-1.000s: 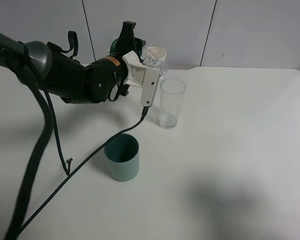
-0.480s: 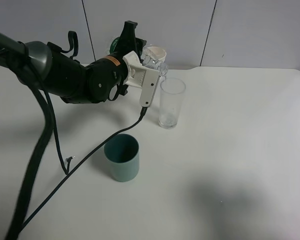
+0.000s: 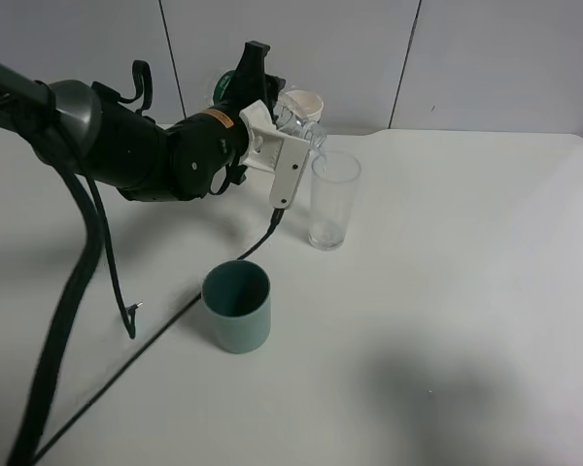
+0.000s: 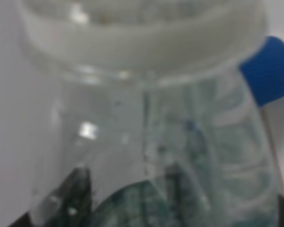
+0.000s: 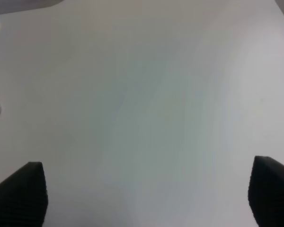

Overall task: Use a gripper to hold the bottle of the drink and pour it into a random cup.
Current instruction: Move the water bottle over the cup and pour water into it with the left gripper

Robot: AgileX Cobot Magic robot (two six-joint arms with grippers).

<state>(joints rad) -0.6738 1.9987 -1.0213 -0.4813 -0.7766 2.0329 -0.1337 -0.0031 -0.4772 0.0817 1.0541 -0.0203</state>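
- The left white plastic pincer with black fingers (image 3: 290,118) is clenched on the small clear plastic bottle with the dark green label (image 3: 309,128). In the left wrist view the bottle's clear wall fills almost the whole picture.
- Over the last second the pincer has rolled the bottle further over. Its open mouth, which sat a little short of the rim, now lies right at the rim of the tall, straight-sided clear drinking glass (image 3: 331,199), just beyond and below the pincer's tip.
- The glass itself has not shifted; it stands upright on the white table (image 3: 466,291).
- The trailing black cable (image 3: 257,238) under the pincer has swung slightly, and now runs behind the short teal-green opaque cup (image 3: 237,305), which stands well below the pincer and apart from it.
- By my judgement the task is at the pouring step: the grasp is made, the mouth is lined up with the glass, and the tilt is growing.
- No stream can be made out, and the glass looks close to empty. Whether drink is yet running is too faint to tell.
- The tilt likely needs to go on, with the mouth kept inside the rim so nothing spills down the outside.
- The right pincer (image 5: 146,198) is released, its black fingers spread wide over bare table with nothing between them.
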